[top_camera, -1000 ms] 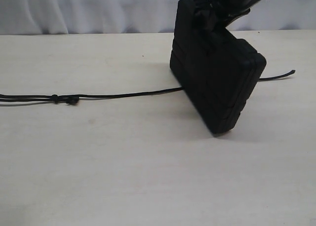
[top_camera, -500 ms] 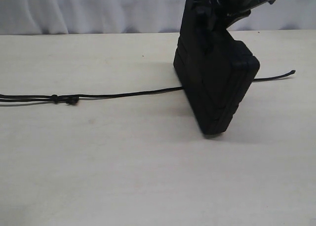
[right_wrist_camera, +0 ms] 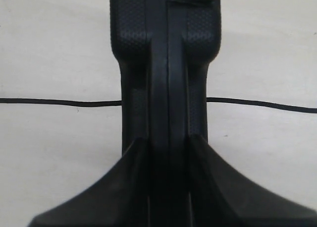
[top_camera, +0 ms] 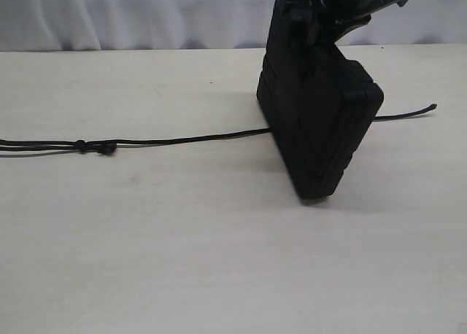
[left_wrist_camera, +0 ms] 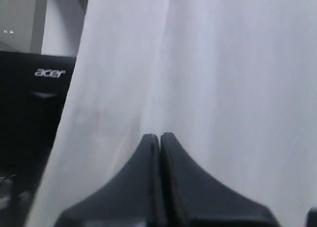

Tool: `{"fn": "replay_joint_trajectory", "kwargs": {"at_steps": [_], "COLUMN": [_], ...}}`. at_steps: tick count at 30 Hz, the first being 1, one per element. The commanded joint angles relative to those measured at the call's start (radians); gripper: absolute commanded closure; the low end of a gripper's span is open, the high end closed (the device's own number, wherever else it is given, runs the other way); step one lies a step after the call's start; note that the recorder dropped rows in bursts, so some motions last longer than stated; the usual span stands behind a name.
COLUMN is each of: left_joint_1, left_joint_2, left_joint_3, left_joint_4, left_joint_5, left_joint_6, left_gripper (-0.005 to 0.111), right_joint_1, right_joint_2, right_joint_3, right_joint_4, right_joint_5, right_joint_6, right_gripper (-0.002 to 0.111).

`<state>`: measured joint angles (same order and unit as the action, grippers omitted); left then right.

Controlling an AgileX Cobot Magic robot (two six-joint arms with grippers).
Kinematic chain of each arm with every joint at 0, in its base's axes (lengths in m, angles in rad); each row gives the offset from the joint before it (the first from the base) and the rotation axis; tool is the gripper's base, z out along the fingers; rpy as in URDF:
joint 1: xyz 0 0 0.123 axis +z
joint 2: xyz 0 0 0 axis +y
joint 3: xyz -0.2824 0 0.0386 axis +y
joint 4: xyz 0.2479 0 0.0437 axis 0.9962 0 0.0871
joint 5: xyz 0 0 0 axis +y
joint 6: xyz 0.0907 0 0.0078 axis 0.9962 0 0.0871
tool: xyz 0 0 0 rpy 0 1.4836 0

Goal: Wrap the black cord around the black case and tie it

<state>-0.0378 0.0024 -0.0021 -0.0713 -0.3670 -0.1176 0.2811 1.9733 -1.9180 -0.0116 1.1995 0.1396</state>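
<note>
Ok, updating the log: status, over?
Left gripper shut, empty, facing curtain. Right gripper clamps case, stood on edge. Cord flat across table, unwrapped. No obstruction seen.

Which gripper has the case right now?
The right gripper: it clamps the black case, which stands on edge across the black cord. The left gripper is shut on nothing, facing a white curtain.
</note>
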Motion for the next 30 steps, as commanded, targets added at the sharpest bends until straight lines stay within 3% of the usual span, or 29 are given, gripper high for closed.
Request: {"fn": "replay_joint_trajectory", "kwargs": {"at_steps": [1, 2, 6, 12, 18, 22, 24, 27, 28, 29, 30], "left_joint_1": [-0.008, -0.008, -0.008, -0.008, -0.008, -0.008, -0.008, -0.008, -0.008, -0.008, -0.008], "left_joint_2": [-0.002, -0.002, 0.054, 0.379, 0.962, 1.255, 1.394, 1.507, 1.558, 1.621, 1.654], "left_joint_3": [0.002, 0.002, -0.114, -0.406, -0.624, -0.707, -0.750, -0.807, -0.839, -0.893, -0.929], "left_joint_4": [0.095, 0.277, 0.519, 0.983, 1.140, 1.258, 1.255, 1.098, 0.934, 0.687, 0.558], "left_joint_5": [-0.108, -0.113, -0.057, 0.046, 0.214, 0.482, 0.623, 0.658, 0.667, 0.733, 0.791], "left_joint_6": [-0.472, -0.594, -0.816, -1.024, -1.029, -1.001, -0.869, -0.642, -0.473, -0.163, 0.012], "left_gripper": [0.107, 0.107, 0.107, 0.107, 0.107, 0.107, 0.107, 0.107, 0.107, 0.107, 0.107], "right_joint_1": [0.001, 0.001, 0.001, 0.001, 0.001, 0.001, 0.001, 0.001, 0.001, 0.001, 0.001], "right_joint_2": [-0.003, -0.003, -0.003, -0.003, -0.003, -0.001, 0.001, 0.001, 0.001, 0.001, 0.001], "right_joint_3": [0.012, 0.012, 0.012, 0.012, 0.012, 0.012, 0.012, 0.012, 0.012, 0.012, 0.012], "right_joint_4": [0.004, 0.004, 0.012, 0.012, 0.012, 0.004, 0.004, 0.004, 0.004, 0.004, 0.004], "right_joint_5": [0.022, 0.022, 0.022, 0.022, 0.022, 0.022, 0.022, 0.022, 0.022, 0.022, 0.022], "right_joint_6": [0.004, -0.004, -0.012, -0.012, -0.020, -0.031, -0.047, -0.049, -0.051, -0.057, -0.057], "right_gripper": [0.104, 0.104, 0.104, 0.104, 0.104, 0.104, 0.104, 0.104, 0.104, 0.104, 0.104]}}
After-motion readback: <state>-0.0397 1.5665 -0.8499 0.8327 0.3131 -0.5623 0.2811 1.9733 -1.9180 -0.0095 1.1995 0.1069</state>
